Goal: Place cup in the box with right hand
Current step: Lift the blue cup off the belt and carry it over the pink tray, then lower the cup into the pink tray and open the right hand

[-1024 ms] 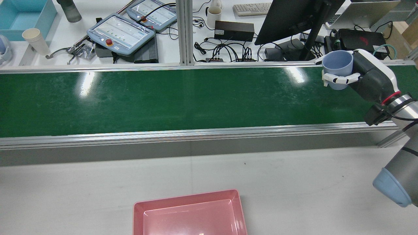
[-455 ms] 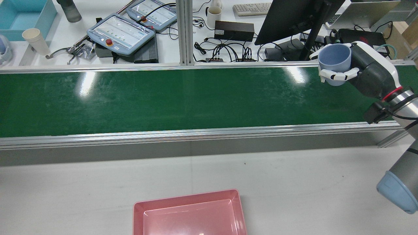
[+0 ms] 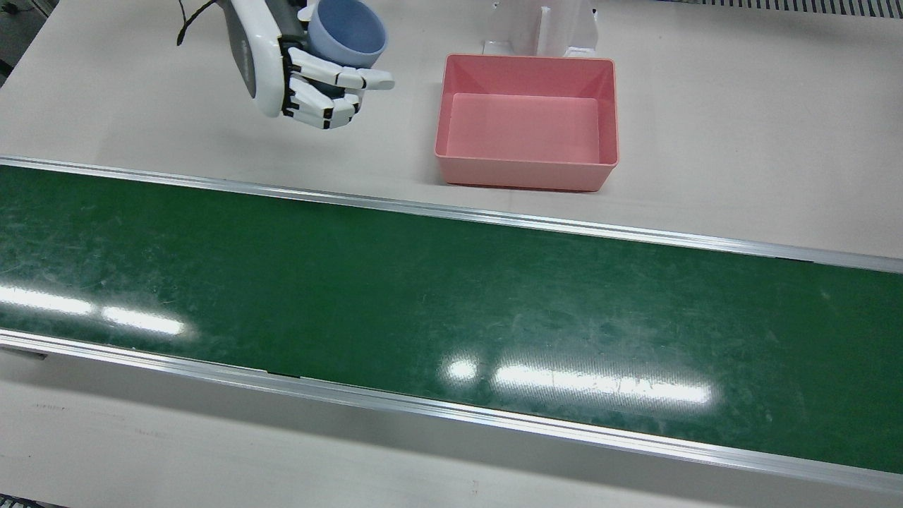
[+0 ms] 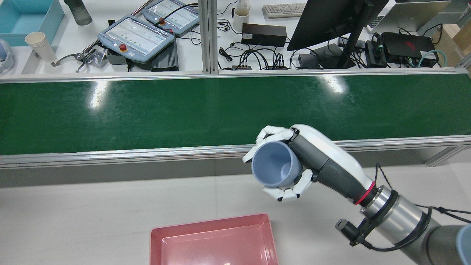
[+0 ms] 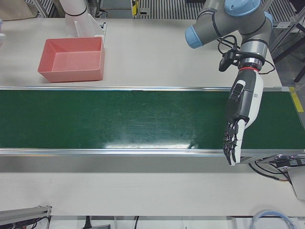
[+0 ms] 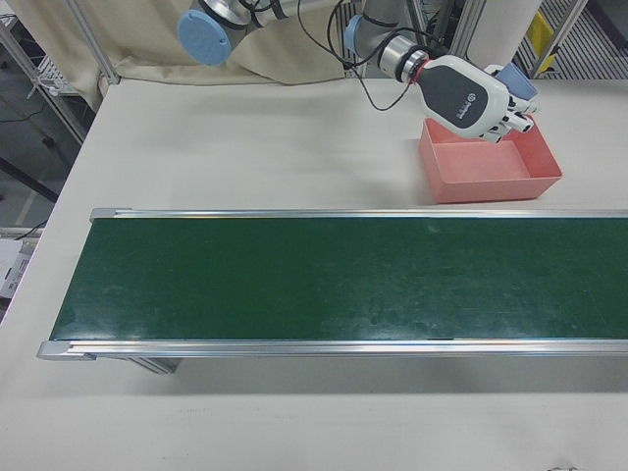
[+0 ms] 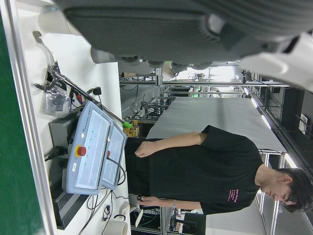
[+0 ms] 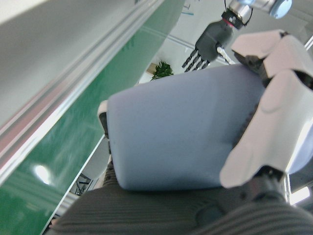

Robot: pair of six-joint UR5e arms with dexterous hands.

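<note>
My right hand [image 4: 320, 158] is shut on a light blue cup [image 4: 274, 163] and holds it in the air, tilted with its mouth toward the rear camera. It hovers over the white table between the belt's near rail and the pink box [image 4: 209, 222]. In the front view the cup [image 3: 349, 32] and hand [image 3: 289, 70] are left of the empty box [image 3: 525, 60]. The right-front view shows the hand [image 6: 471, 98] and cup [image 6: 515, 80] by the box's [image 6: 491, 182] far rim. The cup [image 8: 181, 132] fills the right hand view. My left hand [image 5: 243, 114] is open, fingers straight, over the belt's end.
The green conveyor belt [image 4: 184, 110] with aluminium rails runs across the station. Behind it a desk holds teach pendants [image 4: 136, 36], a monitor [image 4: 331, 18], cables and a paper cup [image 4: 38, 44]. A white pedestal [image 3: 543, 28] stands behind the box.
My right hand carried the cup from above the belt's far right edge toward the near side and left, across the belt, to just above the table near the pink box. The cup tilted more.
</note>
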